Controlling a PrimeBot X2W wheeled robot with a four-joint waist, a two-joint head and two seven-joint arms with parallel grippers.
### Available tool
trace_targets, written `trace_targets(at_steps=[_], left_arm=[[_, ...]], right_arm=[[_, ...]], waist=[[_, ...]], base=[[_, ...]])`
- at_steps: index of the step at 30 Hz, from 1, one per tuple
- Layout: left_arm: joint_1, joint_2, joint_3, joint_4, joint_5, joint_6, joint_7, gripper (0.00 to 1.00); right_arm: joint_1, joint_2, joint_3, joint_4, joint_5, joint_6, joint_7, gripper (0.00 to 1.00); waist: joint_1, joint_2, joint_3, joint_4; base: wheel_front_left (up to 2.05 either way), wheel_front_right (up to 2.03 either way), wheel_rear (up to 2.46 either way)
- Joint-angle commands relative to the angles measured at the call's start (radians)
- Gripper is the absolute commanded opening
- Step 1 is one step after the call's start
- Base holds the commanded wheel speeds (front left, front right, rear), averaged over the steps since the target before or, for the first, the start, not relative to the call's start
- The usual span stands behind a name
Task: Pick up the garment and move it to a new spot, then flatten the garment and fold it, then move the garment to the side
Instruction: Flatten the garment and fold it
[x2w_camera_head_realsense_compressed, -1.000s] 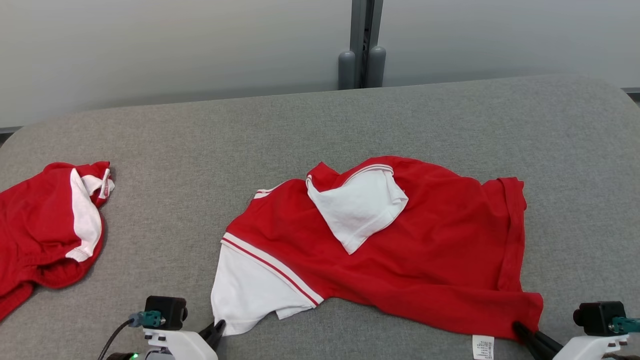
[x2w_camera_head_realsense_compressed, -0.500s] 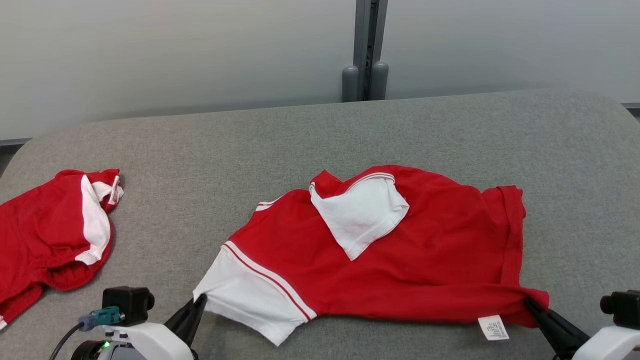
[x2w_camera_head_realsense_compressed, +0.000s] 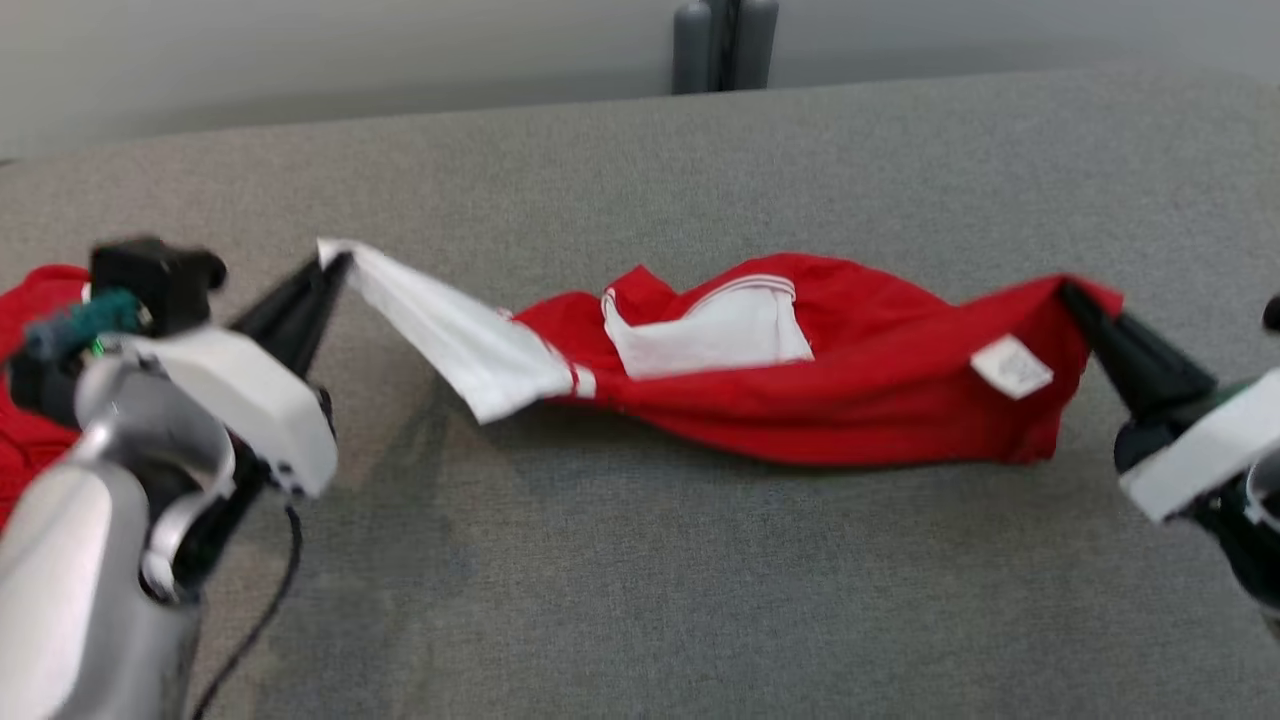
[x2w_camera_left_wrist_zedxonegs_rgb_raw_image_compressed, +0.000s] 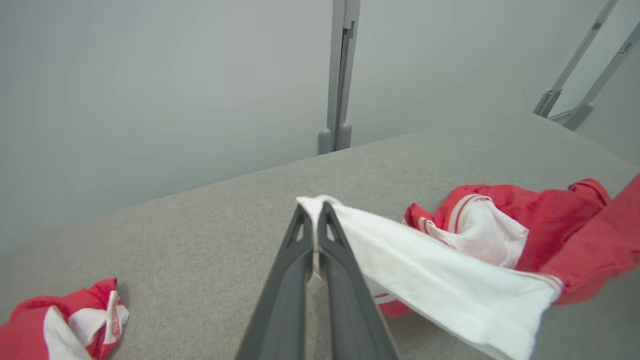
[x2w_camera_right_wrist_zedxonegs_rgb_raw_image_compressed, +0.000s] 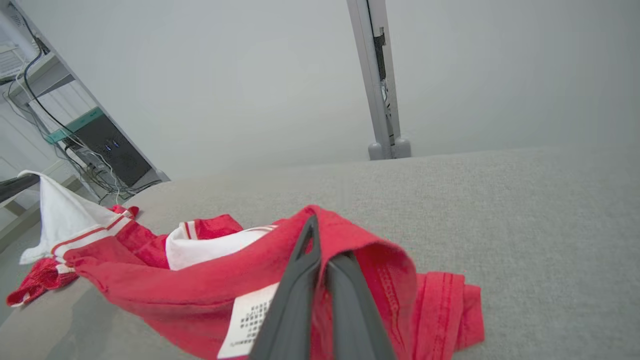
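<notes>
My left gripper (x2w_camera_head_realsense_compressed: 335, 262) is pinched tight on the white sleeve (x2w_camera_head_realsense_compressed: 440, 325) and my right gripper (x2w_camera_head_realsense_compressed: 1072, 292) is pinched tight on the red hem (x2w_camera_head_realsense_compressed: 1095, 292) — so the garment (x2w_camera_head_realsense_compressed: 850, 420) hangs stretched between them, sagging low over the grey table (x2w_camera_head_realsense_compressed: 640, 580).

The shirt (x2w_camera_head_realsense_compressed: 800, 400) stretches across the worktop's (x2w_camera_head_realsense_compressed: 640, 600) middle, left to right. Open room lies along the near edge and behind the shirt toward the far edge. Another garment (x2w_camera_head_realsense_compressed: 45, 285) crowds the left edge.
</notes>
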Motion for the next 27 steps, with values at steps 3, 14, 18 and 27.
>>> trace_targets(at_steps=[3, 14, 18, 27], left_arm=[[-0.207, 0.027, -0.012, 0.079, 0.003, -0.015, -0.011, 0.0], [-0.884, 0.079, -0.099, 0.427, 0.013, -0.024, -0.135, 0.0], [-1.066, 0.098, -0.126, 0.546, -0.02, -0.024, -0.187, 0.0], [-1.335, 0.124, -0.147, 0.727, -0.009, -0.024, -0.367, 0.0]], right_arm=[[-0.179, -0.005, 0.02, 0.025, 0.03, 0.0, -0.013, 0.0], [-0.818, 0.025, 0.116, 0.211, 0.053, 0.0, -0.083, 0.0], [-1.007, 0.053, 0.145, 0.303, 0.036, 0.0, -0.142, 0.0], [-1.301, 0.077, 0.187, 0.429, -0.005, 0.0, -0.255, 0.0]], waist=[[0.0, -0.0001, 0.159, -0.013], [0.0, -0.0001, 0.403, -0.021], [0.0, -0.0001, 0.45, -0.018], [0.0, -0.0001, 0.498, -0.003]], base=[[0.0, 0.0, 0.0], [0.0, 0.0, 0.0], [0.0, 0.0, 0.0], [0.0, 0.0, 0.0]])
